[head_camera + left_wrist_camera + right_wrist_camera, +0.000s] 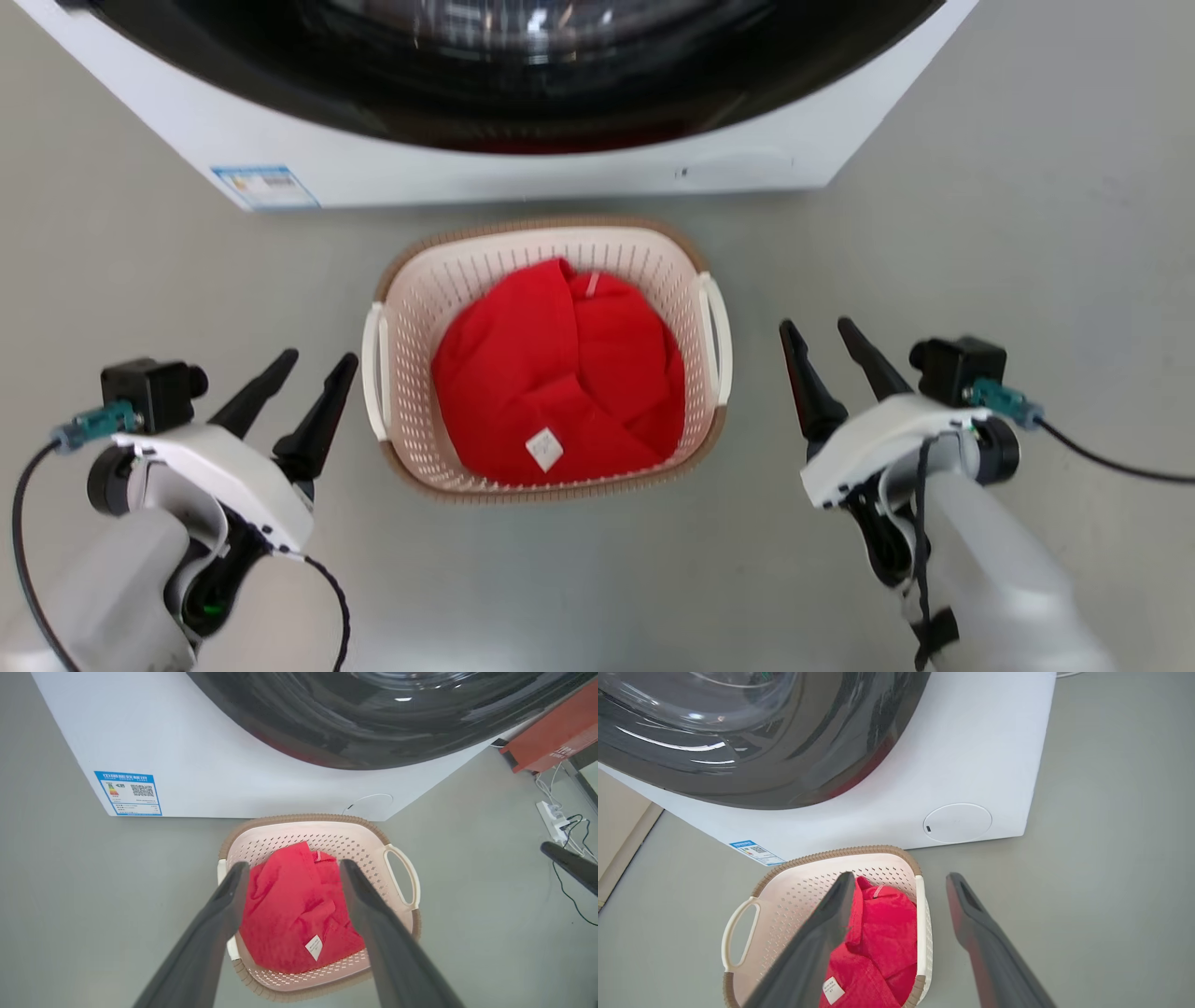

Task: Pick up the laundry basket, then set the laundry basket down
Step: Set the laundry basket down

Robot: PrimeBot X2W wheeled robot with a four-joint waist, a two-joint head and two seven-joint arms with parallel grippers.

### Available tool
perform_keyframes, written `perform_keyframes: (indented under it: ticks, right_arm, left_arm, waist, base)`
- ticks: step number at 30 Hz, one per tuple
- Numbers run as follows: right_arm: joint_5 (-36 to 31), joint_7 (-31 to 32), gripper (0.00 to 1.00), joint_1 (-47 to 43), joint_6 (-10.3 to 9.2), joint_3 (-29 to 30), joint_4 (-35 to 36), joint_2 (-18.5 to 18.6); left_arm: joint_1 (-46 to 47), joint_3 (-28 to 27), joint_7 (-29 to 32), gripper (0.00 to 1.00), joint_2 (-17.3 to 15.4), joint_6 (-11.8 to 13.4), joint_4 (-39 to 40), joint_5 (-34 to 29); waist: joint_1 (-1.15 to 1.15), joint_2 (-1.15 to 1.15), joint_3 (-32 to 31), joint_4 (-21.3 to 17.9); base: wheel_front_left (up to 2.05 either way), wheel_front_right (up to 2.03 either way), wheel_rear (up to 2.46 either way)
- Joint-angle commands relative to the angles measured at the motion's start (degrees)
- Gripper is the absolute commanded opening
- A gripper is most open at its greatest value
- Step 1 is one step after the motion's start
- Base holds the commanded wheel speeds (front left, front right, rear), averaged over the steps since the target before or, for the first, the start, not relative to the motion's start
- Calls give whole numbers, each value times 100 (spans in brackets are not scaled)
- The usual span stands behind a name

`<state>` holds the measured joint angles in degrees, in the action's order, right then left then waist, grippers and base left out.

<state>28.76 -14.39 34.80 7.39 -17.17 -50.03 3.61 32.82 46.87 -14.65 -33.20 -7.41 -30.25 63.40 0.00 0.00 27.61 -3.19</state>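
Observation:
The laundry basket (411, 308) stands on the grey floor in front of the washer, cream-white and perforated, with a brown rim and white side handles (717, 336). A red garment (560, 373) with a white tag lies inside it. My left gripper (317, 359) hangs open just left of the basket, apart from its left handle. On the other side my right gripper (822, 327) is open too, a short gap from the right handle. The left wrist view looks over the basket (364, 849) between open fingers (224, 900). The right wrist view has the basket (803, 882) at lower left.
A white washer (523, 168) with a dark round door stands right behind the basket. A power strip with cables (553, 821) lies on the floor at the far right of the left wrist view, by a red-brown object (556, 732). Grey floor spreads on both sides.

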Motion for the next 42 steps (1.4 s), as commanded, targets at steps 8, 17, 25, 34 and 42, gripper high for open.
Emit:
perform_keyframes:
  ticks: [8, 17, 25, 34, 42]
  right_arm:
    - [-252, -61, 100, -786, 10, 195, 878, -73]
    - [-614, -61, 100, -1352, 10, 551, 1416, -73]
    - [-806, -61, 100, -1815, 10, 884, 1922, -73]
    - [-1013, -61, 100, -2351, 10, 1148, 2782, -73]
    - [-1205, -61, 100, -2817, 10, 1372, 3356, -73]
  left_arm:
    - [-740, -1182, -35, 100, -96, -8, 544, -705]
    - [-1508, -1985, -35, 100, 196, -8, 969, -1255]
    - [-2061, -2630, -35, 100, 486, -8, 1227, -1673]
    - [-2512, -3294, -35, 100, 851, -8, 1675, -2222]
    - [-2932, -3733, -35, 100, 1200, -8, 1961, -2718]
  waist:
    - [0, 0, -767, -63]
    - [0, 0, -1423, -37]
    - [0, 0, -1853, 66]
    - [0, 0, -2141, 225]
    - [0, 0, -2526, 298]
  base:
    - [0, 0, 0]
    - [0, 0, 0]
    - [0, 0, 0]
    - [0, 0, 0]
    - [0, 0, 0]
